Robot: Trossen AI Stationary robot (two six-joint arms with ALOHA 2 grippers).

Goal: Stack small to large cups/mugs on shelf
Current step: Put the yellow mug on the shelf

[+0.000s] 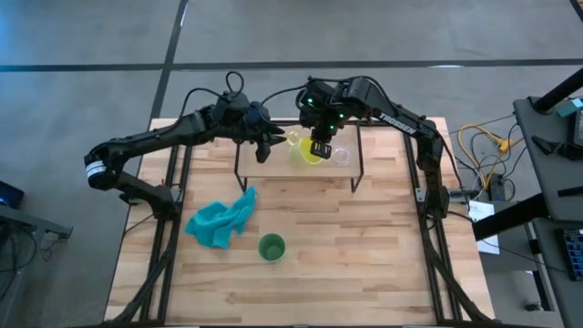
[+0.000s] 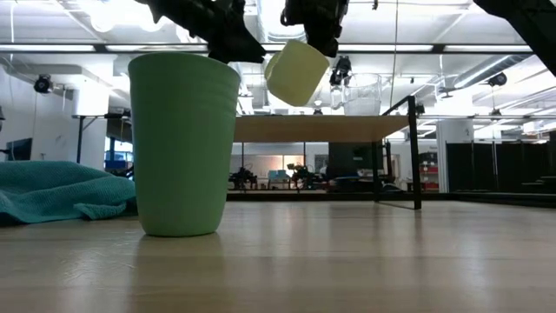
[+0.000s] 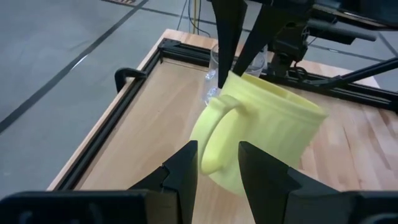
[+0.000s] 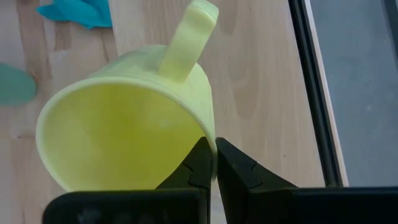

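The yellow handled mug hangs tilted above the shelf, held by my right gripper, which is shut on its rim. My left gripper is open at the mug's left side. Its fingers stand on either side of the handle, and I see no touch. The small clear glass cup stands on its base on the shelf top, just right of the mug. The green handleless cup stands upright on the table, nearer the table's near edge. My right gripper pinches the yellow mug's rim on the side near the handle, one finger inside the mug and one outside. The fingers come from above, pointing down. The mug is lifted clear of the shelf and tilted.
A crumpled teal cloth lies on the table left of the green cup. The shelf's black legs stand at the table's far middle. Black frame rails run along both table sides.
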